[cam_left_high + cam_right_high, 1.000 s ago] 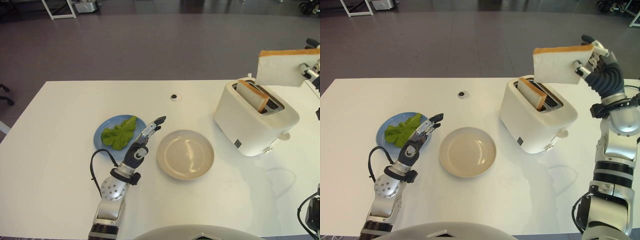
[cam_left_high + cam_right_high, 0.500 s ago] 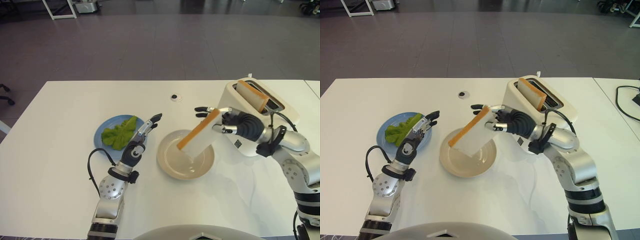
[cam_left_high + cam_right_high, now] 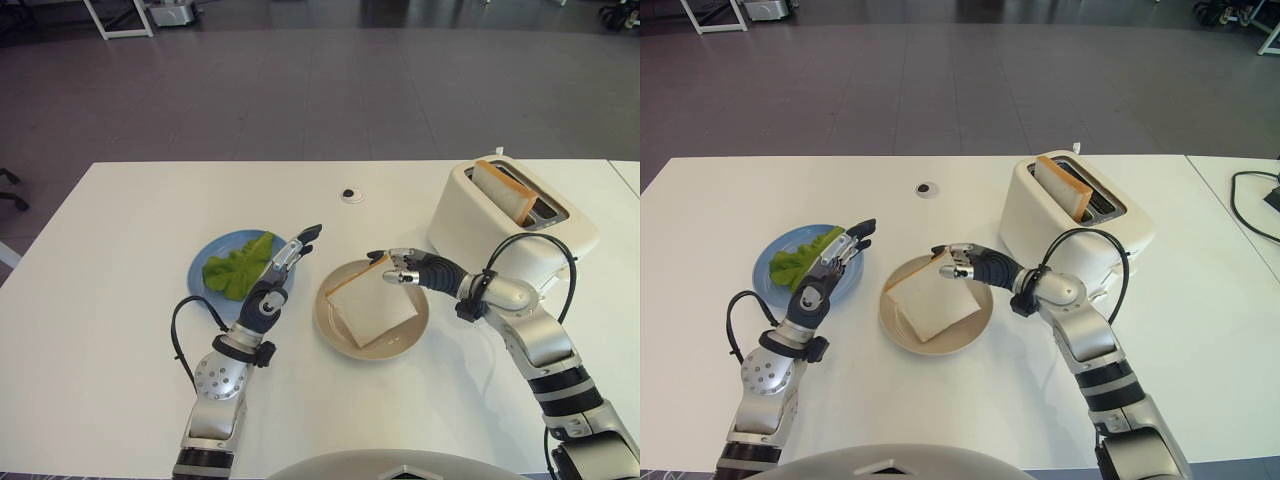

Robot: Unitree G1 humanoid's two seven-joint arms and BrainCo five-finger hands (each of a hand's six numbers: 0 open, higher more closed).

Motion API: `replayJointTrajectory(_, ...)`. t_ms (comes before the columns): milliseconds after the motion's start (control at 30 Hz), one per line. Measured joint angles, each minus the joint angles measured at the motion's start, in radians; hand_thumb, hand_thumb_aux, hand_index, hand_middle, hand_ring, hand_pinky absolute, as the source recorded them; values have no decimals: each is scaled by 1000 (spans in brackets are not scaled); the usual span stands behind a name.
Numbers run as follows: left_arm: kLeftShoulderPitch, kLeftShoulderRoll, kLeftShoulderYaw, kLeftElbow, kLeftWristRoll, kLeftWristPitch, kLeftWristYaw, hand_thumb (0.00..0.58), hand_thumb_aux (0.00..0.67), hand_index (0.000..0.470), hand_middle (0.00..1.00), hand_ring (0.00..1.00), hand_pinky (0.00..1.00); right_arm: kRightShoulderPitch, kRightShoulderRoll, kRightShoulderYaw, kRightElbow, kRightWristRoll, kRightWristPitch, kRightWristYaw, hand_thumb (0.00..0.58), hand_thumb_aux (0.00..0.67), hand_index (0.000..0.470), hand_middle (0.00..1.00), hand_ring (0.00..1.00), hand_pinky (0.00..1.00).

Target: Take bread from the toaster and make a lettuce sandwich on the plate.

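A white bread slice (image 3: 370,305) lies nearly flat on the beige plate (image 3: 400,338) at the table's middle. My right hand (image 3: 405,270) is at the slice's far right corner, fingers nearly fully spread. Behind this hand stands the white toaster (image 3: 500,240), with a second slice (image 3: 503,190) sticking out of its slot. A green lettuce leaf (image 3: 238,268) rests on the blue plate (image 3: 203,285) to the left. My left hand (image 3: 282,262) hovers at that plate's right edge, fingers stretched out and holding nothing.
A small black knob (image 3: 348,193) sits in the white table (image 3: 100,300) behind the plates. The two plates lie close together, and the toaster is close to the right of the beige plate. There is bare table at the front and far left.
My right hand swung the slice down from above the toaster to the beige plate, where it tipped from steeply tilted to nearly flat. My left hand edged slightly toward the lettuce.
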Motion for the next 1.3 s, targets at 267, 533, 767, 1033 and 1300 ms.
replayJointTrajectory(267, 6, 12, 23, -8, 14, 5, 9, 0, 0, 0, 0, 0, 0, 5, 17, -12, -12, -58, -45, -17, 0, 0, 0, 0, 0, 0)
replayJointTrajectory(533, -123, 246, 183, 52, 526, 119, 227, 0, 0, 0, 0, 0, 0, 62, 55, -131, -93, -17, -235, -29, 0, 0, 0, 0, 0, 0)
replayJointTrajectory(767, -255, 503, 102, 318, 952, 228, 392, 66, 39, 28, 0, 0, 0, 165, 73, -190, -123, 24, -354, -19, 0, 0, 0, 0, 0, 0)
replayJointTrajectory(1033, -309, 517, -51, 532, 1013, 273, 452, 363, 260, 182, 0, 0, 0, 182, 93, -182, -134, 22, -374, -16, 0, 0, 0, 0, 0, 0)
replayJointTrajectory(1300, -346, 519, -102, 614, 960, 263, 480, 509, 436, 306, 0, 0, 0, 189, 93, -185, -149, 23, -376, -16, 0, 0, 0, 0, 0, 0)
